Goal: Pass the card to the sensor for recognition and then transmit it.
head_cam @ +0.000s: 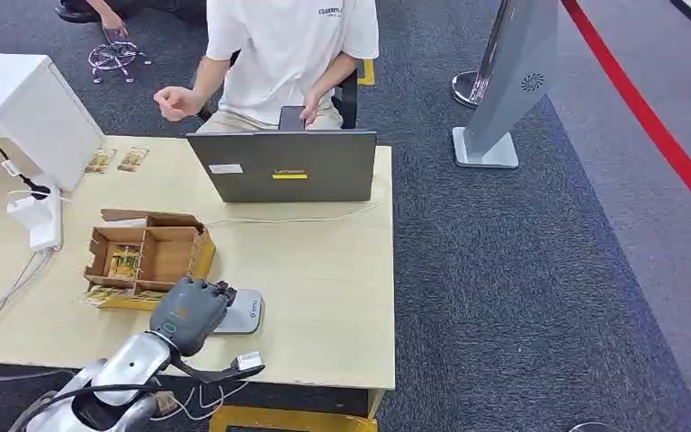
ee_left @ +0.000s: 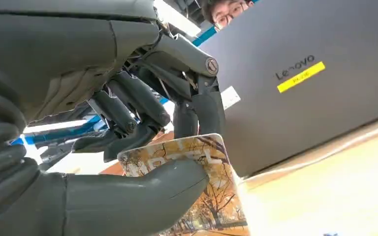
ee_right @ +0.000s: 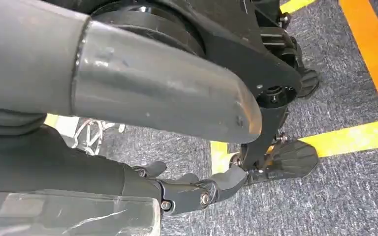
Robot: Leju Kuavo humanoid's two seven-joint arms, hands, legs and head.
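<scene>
Head view shows the left hand (head_cam: 195,312) low over the near edge of the table (head_cam: 324,288), directly above the grey sensor (head_cam: 245,310), which lies flat just beside the cardboard box (head_cam: 148,254). In the left wrist view the thumb (ee_left: 142,194) presses the card (ee_left: 197,167) against the darker fingers (ee_left: 199,110), so this hand grips the card, with the laptop (ee_left: 315,83) well behind it. From above, the hand hides the card and the left part of the sensor, so I cannot tell whether the two touch.

The step in hand looks like the reading itself. To do it well, the card's face should lie flat and parallel to the sensor's top, centred on it, and pause there until it registers. The thumb covers a good part of the card; that is fine for grip, but the free end is what should come over the reader. Lowering should be gentle, since the sensor is loose and near the edge and could be shoved off. The box wall on the left is close, so any sideways correction is better made towards the laptop side.

The right hand (ee_right: 197,191) hangs over carpet; its fingers seem curled and hold nothing I can see, though I cannot tell for sure.
</scene>
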